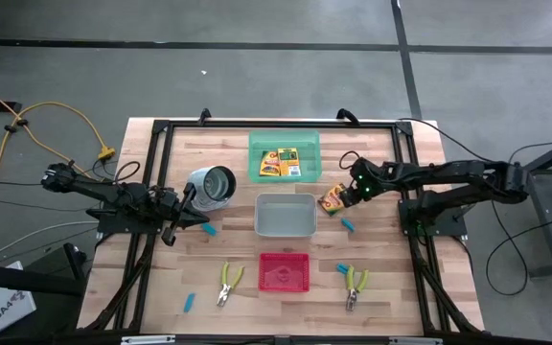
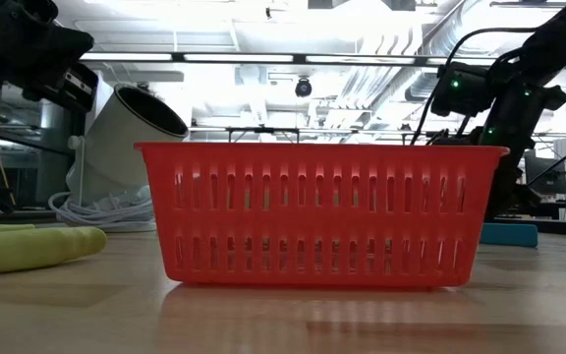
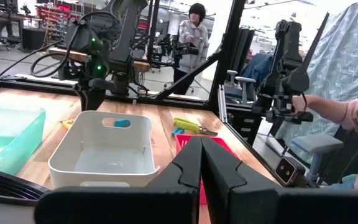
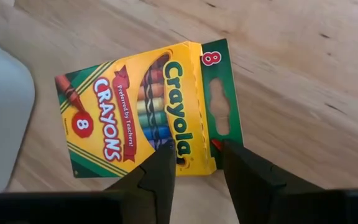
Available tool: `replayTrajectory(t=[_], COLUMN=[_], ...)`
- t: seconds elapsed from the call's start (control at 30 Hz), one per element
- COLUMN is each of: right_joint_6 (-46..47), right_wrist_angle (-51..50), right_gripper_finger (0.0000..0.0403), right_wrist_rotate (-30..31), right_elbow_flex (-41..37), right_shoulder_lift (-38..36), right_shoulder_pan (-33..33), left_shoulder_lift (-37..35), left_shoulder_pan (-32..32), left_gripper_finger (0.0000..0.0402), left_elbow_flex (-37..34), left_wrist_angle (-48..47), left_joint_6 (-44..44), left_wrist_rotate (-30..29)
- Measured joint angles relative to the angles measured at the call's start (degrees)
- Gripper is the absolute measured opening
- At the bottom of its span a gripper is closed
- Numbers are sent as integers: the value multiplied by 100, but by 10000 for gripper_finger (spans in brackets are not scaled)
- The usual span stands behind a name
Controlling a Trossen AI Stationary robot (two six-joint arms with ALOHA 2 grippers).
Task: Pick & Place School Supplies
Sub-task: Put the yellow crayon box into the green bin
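Note:
A yellow-and-green crayon box [image 4: 143, 112] [image 1: 332, 199] lies flat on the wood between the grey tray and my right arm. My right gripper [image 4: 197, 167] is open and points down over the box's flap end, one finger on each side of that corner; I see no touch. More crayon boxes [image 1: 280, 161] lie in the green tray. Two yellow-green-handled pliers [image 1: 228, 285] [image 1: 355, 287] and several light-blue pieces [image 1: 209, 230] [image 1: 349, 225] lie on the table. My left gripper [image 3: 201, 158] is shut and empty, at the table's left [image 1: 174, 228].
The green tray [image 1: 257, 144] stands far, the grey tray [image 1: 260, 218] in the middle, the red tray [image 1: 266, 271] near. A white cylinder [image 1: 211, 187] lies tipped beside my left arm. A black frame borders the table. A person [image 3: 194, 31] and a sleeve [image 3: 353, 112] show beyond it.

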Motion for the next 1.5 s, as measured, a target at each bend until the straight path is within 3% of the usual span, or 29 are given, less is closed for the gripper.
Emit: replayTrajectory(t=[0.53,1.23,1.5], right_joint_6=[117,9,-38], right_wrist_angle=[-586,-494,-608], right_gripper_finger=[123,123,123], right_wrist_rotate=[225,-639,-59], right_elbow_flex=[0,-31,-26], right_shoulder_lift=[-4,-1031,-1147], right_shoulder_pan=[-137,-132,-132], left_shoulder_lift=[0,-2,0], left_shoulder_pan=[-1,1,1], left_gripper_finger=[1,1,1], left_elbow_flex=[0,0,0], left_wrist_angle=[0,0,0], left_joint_6=[-2,-1,-36], left_wrist_rotate=[0,0,0])
